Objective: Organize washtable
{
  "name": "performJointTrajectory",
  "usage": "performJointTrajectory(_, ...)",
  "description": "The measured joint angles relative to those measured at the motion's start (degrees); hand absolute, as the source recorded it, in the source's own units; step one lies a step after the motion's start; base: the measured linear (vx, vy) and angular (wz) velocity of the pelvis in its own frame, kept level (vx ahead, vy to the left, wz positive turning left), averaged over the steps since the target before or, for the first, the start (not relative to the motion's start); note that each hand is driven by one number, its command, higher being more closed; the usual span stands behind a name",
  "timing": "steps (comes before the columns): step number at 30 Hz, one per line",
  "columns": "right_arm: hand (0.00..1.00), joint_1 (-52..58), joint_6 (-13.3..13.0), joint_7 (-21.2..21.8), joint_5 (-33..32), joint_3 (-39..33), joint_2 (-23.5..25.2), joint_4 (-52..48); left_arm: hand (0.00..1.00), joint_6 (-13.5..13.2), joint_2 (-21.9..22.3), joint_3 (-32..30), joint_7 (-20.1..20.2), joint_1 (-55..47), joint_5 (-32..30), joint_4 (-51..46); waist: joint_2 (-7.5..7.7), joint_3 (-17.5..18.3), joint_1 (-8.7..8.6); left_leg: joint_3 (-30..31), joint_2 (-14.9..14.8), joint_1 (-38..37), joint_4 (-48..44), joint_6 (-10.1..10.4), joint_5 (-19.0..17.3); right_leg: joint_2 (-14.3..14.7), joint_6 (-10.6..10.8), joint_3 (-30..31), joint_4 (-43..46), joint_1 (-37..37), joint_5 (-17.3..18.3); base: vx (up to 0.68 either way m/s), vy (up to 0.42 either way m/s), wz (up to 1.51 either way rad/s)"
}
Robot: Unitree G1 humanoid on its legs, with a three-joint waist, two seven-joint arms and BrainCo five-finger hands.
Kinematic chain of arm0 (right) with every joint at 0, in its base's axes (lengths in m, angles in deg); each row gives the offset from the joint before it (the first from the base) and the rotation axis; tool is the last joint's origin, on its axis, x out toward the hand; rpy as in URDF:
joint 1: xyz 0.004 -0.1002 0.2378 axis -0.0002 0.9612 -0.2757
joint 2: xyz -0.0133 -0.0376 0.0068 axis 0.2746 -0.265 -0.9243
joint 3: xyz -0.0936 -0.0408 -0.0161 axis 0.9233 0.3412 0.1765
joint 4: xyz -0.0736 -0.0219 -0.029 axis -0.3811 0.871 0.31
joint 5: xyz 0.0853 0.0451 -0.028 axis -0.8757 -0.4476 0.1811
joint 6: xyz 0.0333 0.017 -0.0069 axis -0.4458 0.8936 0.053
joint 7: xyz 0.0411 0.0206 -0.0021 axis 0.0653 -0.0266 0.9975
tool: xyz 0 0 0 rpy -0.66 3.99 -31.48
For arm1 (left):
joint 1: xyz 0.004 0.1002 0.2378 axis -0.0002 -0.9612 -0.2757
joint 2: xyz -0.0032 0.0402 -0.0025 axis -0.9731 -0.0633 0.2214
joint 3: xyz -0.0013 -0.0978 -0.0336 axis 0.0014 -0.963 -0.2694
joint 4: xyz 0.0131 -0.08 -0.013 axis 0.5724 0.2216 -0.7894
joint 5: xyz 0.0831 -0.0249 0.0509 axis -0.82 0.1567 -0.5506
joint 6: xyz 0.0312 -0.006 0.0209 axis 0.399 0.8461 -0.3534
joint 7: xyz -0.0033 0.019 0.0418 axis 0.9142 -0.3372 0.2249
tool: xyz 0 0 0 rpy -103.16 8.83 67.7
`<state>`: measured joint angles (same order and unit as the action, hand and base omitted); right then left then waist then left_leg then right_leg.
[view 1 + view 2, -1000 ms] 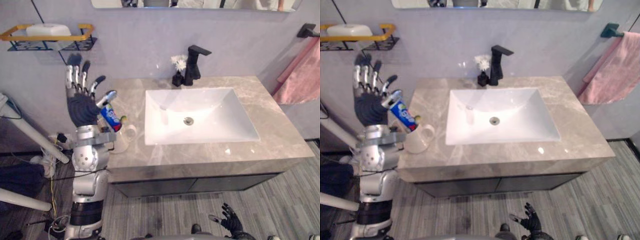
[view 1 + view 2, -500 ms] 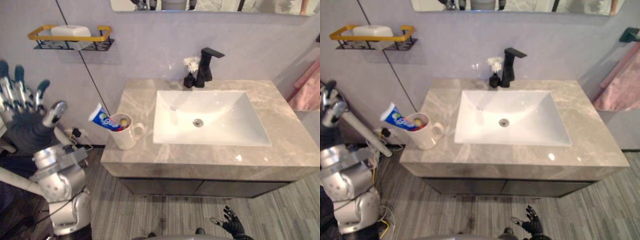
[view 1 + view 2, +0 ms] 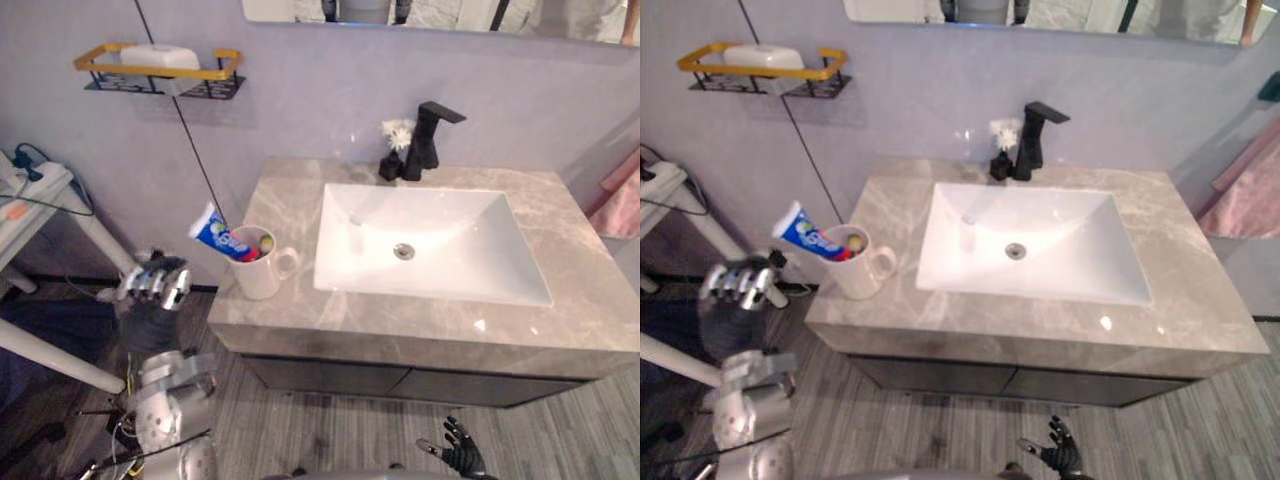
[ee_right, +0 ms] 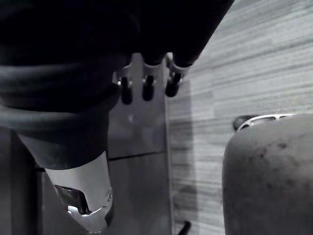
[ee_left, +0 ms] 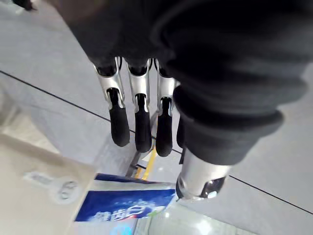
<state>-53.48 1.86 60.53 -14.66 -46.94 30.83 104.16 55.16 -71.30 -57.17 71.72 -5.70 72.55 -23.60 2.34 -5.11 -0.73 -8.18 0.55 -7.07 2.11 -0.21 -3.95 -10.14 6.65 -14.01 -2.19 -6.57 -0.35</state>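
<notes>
A white mug (image 3: 256, 281) stands on the left end of the grey marble countertop (image 3: 330, 325). A blue and white toothpaste tube (image 3: 219, 238) leans out of the mug to the left, and it also appears close up in the left wrist view (image 5: 124, 208). My left hand (image 3: 150, 298) hangs off the counter's left side, lower than the mug and apart from it, fingers (image 5: 141, 125) curled and holding nothing. My right hand (image 3: 458, 458) hangs low in front of the cabinet with its fingers (image 4: 146, 88) spread and empty.
A white sink (image 3: 450, 225) fills the middle of the counter, with a black faucet (image 3: 428, 140) and a small flower vase (image 3: 393, 150) behind it. A yellow-rimmed wall shelf (image 3: 160, 72) holds a white soap. A pink towel (image 3: 622, 195) hangs at right; a white frame (image 3: 40, 185) stands at left.
My left hand dropped from beside the toothpaste tube to below counter level, and its fingers curled. The tube stays in the mug. The camera view shifted.
</notes>
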Motion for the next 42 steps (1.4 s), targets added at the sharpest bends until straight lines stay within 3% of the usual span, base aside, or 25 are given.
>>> performJointTrajectory(7,0.00,0.0,-0.2,-0.1,0.0,0.5,0.5,-2.2,1.00,1.2,0.1,4.2,2.2,-0.1,0.5,5.9,0.61,0.0,0.15,-0.2,-0.2,-0.6,-0.1,0.0,0.0,0.1,0.2,-0.1,0.2,-0.1,0.4,0.02,-0.008,0.01)
performJointTrajectory(20,0.00,0.0,-0.2,-1.2,0.1,0.6,-0.2,-2.4,1.00,1.8,-3.5,9.4,2.3,0.1,0.2,17.6,-0.11,0.4,-0.01,-1.4,-0.6,-0.2,-0.7,0.3,0.1,0.4,-0.1,0.3,0.1,0.9,0.3,-0.05,-0.028,-0.04)
performJointTrajectory(37,0.00,-0.9,-0.2,-1.1,0.5,0.5,-0.3,-1.6,1.00,1.7,-7.8,10.0,2.1,1.5,-2.1,17.0,-0.04,0.6,0.05,-2.2,-0.8,0.5,-0.8,0.6,0.4,1.0,-0.5,1.4,-3.1,0.9,-2.3,-0.03,-0.013,-0.03)
performJointTrajectory(42,0.00,-0.8,-0.2,-1.0,0.5,0.5,-0.3,-1.2,1.00,1.7,-7.8,10.7,2.3,2.0,-2.1,11.9,0.08,0.6,-0.07,-2.2,-0.7,0.5,-0.9,0.6,0.4,1.0,-0.5,1.5,-3.0,0.9,-2.4,-0.04,-0.017,0.00)
